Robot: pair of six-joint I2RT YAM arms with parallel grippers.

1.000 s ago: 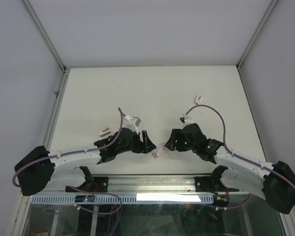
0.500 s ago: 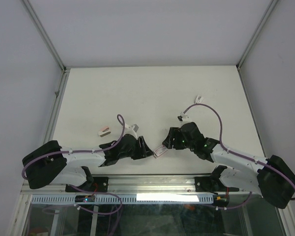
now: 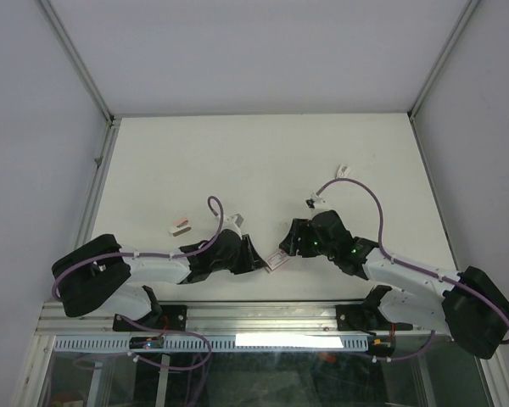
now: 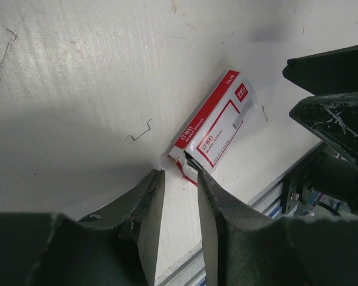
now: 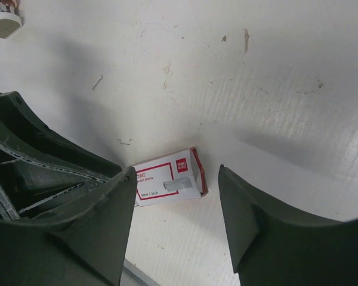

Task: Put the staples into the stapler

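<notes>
The staples [image 3: 277, 260] are a small white box with a red label, lying flat near the table's front edge between my two grippers. In the left wrist view the staples [image 4: 218, 125] lie with the open flap end at my left gripper's [image 4: 180, 176] tips. Its fingers stand a narrow gap apart, with the flap end between their tips. My right gripper [image 5: 178, 173] is wide open, its fingers reaching either side of the staples [image 5: 167, 182] without touching. I cannot pick out the stapler with certainty.
A small pink and white oblong [image 3: 180, 225] lies behind the left arm, a white piece [image 3: 231, 222] by its cable, and another white piece [image 3: 345, 170] further back on the right. Loose bent staple wires [image 4: 140, 130] lie scattered. The metal front rail [image 3: 263, 314] runs just in front of the box.
My left gripper's fingers have closed to a narrow gap and its arm has swung in toward the box's flap end. The right gripper has shifted slightly and stays wide open.
</notes>
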